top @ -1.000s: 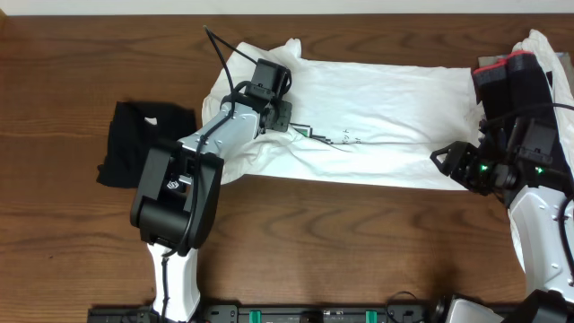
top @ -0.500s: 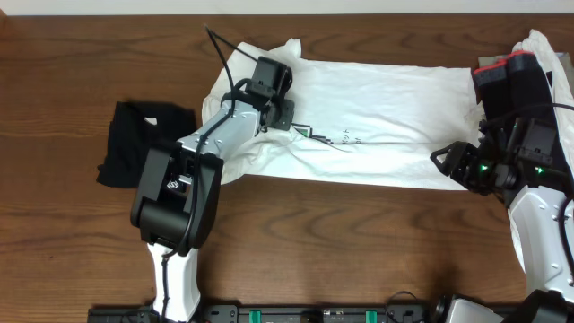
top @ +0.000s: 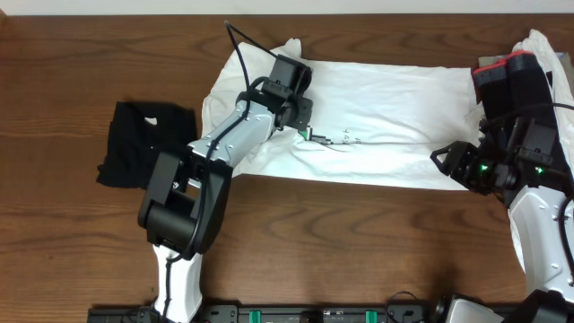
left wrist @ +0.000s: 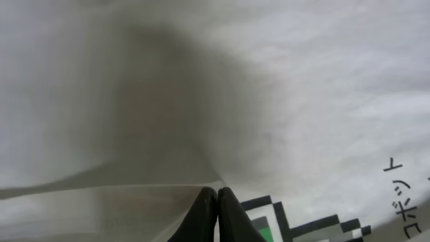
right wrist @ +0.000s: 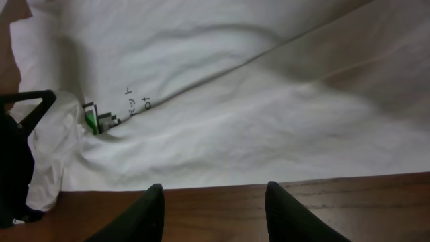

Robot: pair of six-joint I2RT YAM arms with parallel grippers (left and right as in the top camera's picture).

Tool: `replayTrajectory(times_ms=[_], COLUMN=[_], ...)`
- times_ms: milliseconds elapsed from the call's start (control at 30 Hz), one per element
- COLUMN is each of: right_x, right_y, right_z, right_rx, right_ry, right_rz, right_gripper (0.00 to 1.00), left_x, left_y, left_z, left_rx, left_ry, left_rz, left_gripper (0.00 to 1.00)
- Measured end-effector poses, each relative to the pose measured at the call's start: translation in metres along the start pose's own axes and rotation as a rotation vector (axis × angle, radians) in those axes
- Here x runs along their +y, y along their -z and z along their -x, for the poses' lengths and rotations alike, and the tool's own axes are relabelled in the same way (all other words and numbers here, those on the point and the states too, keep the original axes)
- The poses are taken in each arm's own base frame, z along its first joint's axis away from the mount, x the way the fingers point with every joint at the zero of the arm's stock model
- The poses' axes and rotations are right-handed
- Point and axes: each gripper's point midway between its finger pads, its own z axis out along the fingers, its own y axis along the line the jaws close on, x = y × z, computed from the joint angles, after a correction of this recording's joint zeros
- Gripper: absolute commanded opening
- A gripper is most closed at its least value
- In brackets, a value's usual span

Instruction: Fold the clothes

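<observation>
Over the last second the left pincer [left wrist: 216,202] has closed. Its fingers now meet tip to tip and nip a thin ridge of the shirt [top: 386,99], just beside the green print [left wrist: 269,225]. In the overhead view the left arm has also slid a little rightward and away from the robot along the shirt. The cloth at the shirt's left end has shifted with it, so the grip looks real rather than a miss.

For the task this probably means the grasp stage of a fold is done and the carry has begun. The pinched ridge is likely to be drawn across the body of the shirt.

The shirt lies spread lengthwise across the middle of the tabletop [top: 359,233], partly doubled along a long diagonal crease, so the fold is far from finished.

The right pincer [right wrist: 213,191] has not changed. Its fingers stand apart over the shirt's right part, close to the near hem, holding nothing.

No container shows in any view. A black garment [top: 143,144] lies bunched on the wood, apart from the shirt's left end. A white garment [top: 538,45] sits at the far right, partly hidden by the right arm.
</observation>
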Motion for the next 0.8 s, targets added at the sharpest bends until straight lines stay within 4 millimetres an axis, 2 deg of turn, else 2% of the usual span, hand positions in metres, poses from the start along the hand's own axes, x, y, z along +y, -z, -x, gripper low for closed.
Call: replayTrajectory(times_ms=[333, 800], right_x=[0.000, 0.000], right_y=[0.000, 0.000], right_z=[-0.001, -0.001], right_rx=[0.003, 0.004], right_ry=[-0.013, -0.020], right_rz=[-0.001, -0.001], right_gripper=[0.46, 0.46], left_x=[-0.006, -0.040], left_y=[0.000, -0.001], left_z=[0.009, 0.005], left_rx=[-0.037, -0.033], left_ry=[-0.005, -0.057], left_rz=[-0.023, -0.071], left_gripper=[0.06, 0.06])
